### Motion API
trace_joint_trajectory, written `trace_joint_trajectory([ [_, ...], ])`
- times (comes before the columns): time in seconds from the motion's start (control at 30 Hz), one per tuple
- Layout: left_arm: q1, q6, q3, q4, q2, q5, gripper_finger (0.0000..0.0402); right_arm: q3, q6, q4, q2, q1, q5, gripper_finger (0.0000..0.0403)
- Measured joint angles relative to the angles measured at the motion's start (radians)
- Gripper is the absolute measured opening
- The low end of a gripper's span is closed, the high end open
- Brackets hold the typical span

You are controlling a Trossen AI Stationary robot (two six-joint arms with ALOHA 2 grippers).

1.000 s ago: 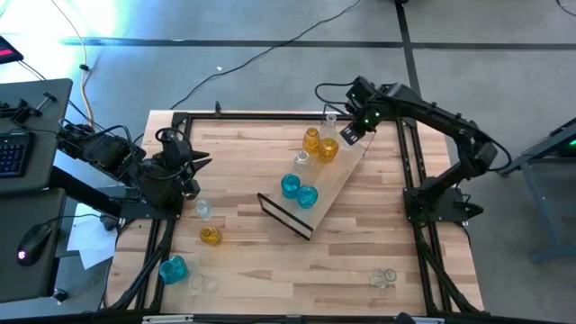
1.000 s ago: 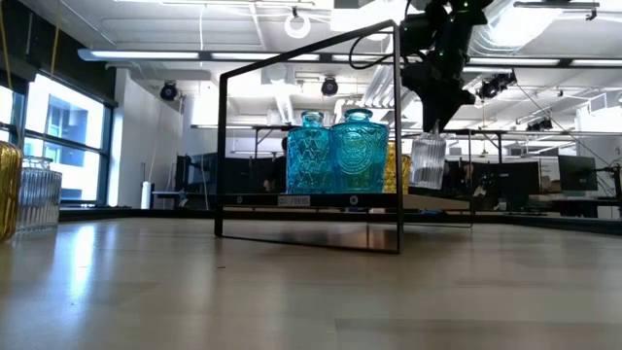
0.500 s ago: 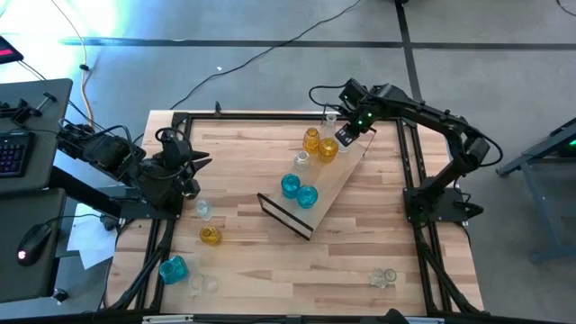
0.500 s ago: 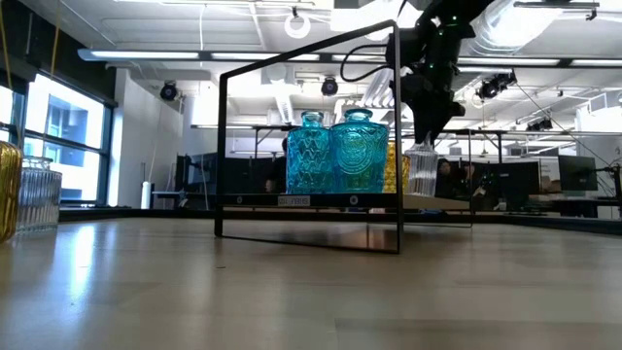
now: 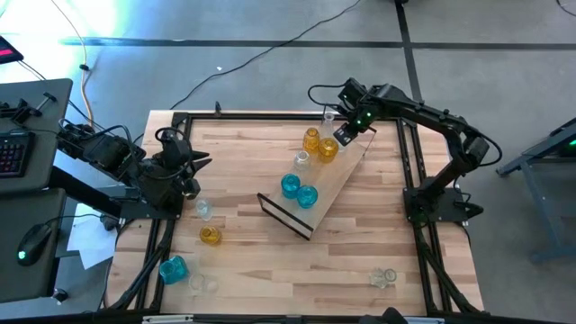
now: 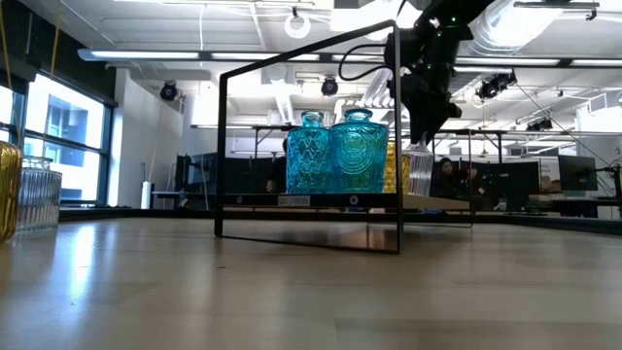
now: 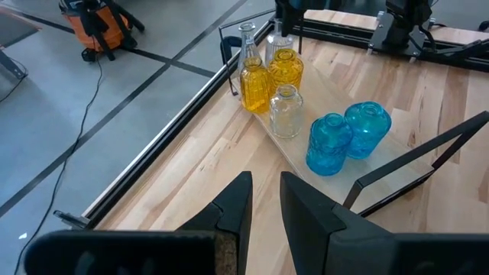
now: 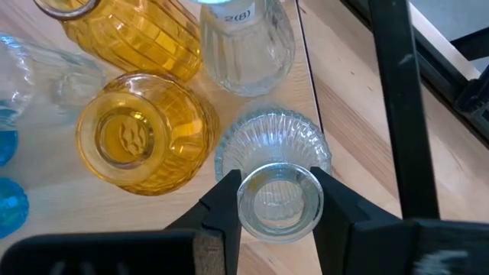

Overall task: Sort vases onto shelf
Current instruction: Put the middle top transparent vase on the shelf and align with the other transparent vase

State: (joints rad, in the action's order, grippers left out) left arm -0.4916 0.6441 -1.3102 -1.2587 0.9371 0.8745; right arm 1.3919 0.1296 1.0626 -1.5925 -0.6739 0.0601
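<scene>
Glass, ribbed clear vase (image 8: 273, 156) at shelf (image 5: 346, 175) far end, approx. 1 o'clock of table: likely light, rigid, slick, breakable, best taken by neck, where right gripper (image 8: 276, 200) clamps it, fingers narrowly apart; left gripper (image 7: 263, 200) idle, slightly open, 9 o'clock.

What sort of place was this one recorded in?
Probably an open-plan lab or office: exposed ceiling ducts, rows of desks with monitors behind the table, a keyboard and mouse beside it.
</scene>
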Motion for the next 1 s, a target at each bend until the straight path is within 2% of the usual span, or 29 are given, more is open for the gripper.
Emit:
trace_joint_trajectory([
  [0.3,0.000,0.000,0.000,0.000,0.000,0.000,0.0060,0.000,0.001,0.001,0.000,0.000,0.003,0.0093],
  [0.63,0.000,0.006,0.000,0.000,0.000,0.000,0.0060,0.000,0.010,0.000,0.001,0.000,0.005,0.0135],
  [1.0,0.000,0.009,0.000,0.000,0.000,0.000,0.0060,0.000,0.027,-0.041,0.001,0.000,0.009,0.0139],
])
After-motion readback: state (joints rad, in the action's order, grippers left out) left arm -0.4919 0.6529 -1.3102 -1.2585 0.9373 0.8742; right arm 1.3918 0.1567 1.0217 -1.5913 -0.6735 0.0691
